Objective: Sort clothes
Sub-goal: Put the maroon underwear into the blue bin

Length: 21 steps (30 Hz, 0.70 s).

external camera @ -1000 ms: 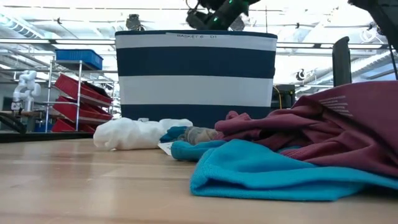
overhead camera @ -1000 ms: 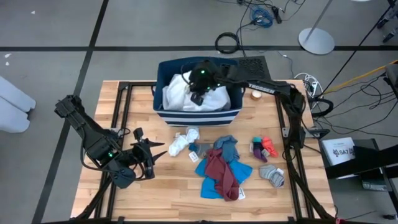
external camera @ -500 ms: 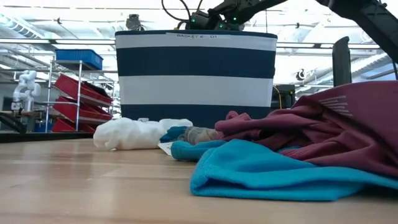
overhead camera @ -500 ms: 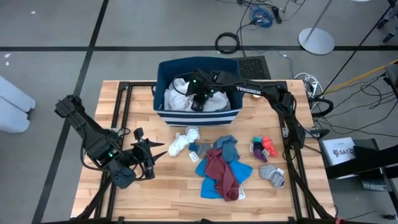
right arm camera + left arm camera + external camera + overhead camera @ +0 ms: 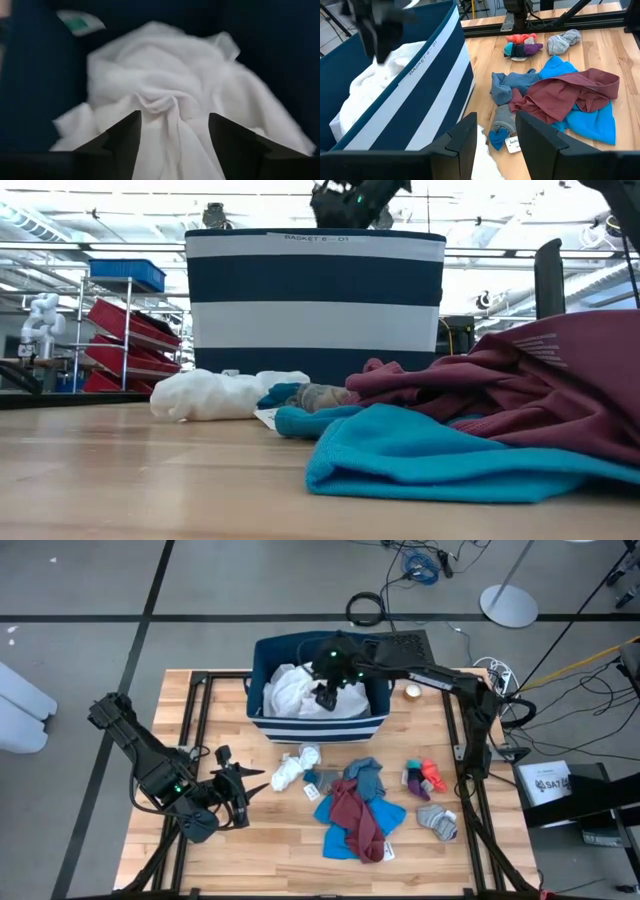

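- Maroon garment [image 5: 354, 817] over bright blue garment [image 5: 338, 837], table centre-front; long axis 12 to 6 o'clock.
- Left gripper [image 5: 243, 792] at 9 o'clock, fingers parted, empty.
- White garment [image 5: 295, 693] heaped in navy bin [image 5: 263, 724], partly hidden.
- Right gripper [image 5: 326, 695] above it, fingers apart, empty.

The high view looks straight down on the whole bench [image 5: 270, 840]. The low view sits at bench height, facing the striped bin [image 5: 315, 300] at twelve o'clock. The left wrist view shares that bin and the maroon garment [image 5: 570, 90]. The right wrist view looks closely into the bin at white cloth [image 5: 165, 100].
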{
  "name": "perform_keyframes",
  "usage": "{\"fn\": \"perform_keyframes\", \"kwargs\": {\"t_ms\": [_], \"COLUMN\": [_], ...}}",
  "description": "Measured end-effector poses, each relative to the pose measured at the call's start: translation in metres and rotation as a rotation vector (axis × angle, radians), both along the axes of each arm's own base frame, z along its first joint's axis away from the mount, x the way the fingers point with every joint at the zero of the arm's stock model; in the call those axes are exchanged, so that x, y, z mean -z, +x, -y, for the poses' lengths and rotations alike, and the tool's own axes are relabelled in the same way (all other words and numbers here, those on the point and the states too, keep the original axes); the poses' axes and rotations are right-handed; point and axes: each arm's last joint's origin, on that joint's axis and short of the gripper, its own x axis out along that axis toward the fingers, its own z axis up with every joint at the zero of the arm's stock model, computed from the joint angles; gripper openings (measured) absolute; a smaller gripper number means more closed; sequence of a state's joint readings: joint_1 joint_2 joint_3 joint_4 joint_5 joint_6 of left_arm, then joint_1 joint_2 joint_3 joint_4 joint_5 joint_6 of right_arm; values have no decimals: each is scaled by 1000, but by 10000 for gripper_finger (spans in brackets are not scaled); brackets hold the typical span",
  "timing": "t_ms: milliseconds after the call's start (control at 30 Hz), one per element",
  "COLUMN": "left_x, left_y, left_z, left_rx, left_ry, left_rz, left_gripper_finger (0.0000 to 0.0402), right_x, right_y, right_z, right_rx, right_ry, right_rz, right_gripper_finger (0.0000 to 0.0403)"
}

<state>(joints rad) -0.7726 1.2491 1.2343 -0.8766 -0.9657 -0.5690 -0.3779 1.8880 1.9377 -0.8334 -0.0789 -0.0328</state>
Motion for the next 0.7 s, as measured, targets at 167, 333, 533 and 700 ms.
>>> {"fn": "perform_keyframes", "kwargs": {"t_ms": [167,333,533,700], "left_x": [0,0,0,4], "left_y": [0,0,1,4], "left_z": [0,0,1,3], "left_rx": [0,0,-2,-2], "left_ry": [0,-1,-2,9], "left_rz": [0,2,4,-8], "left_gripper_finger": [145,145,145,145], "right_x": [-34,-60,-80,-65], "right_y": [-20,-40,-56,-48], "right_z": [-10,-22,-60,-122], "right_rx": [9,-93,-242,-427], "right_ry": [23,91,190,222], "right_rz": [116,205,243,124], "right_gripper_finger": [231,233,233,233]}}
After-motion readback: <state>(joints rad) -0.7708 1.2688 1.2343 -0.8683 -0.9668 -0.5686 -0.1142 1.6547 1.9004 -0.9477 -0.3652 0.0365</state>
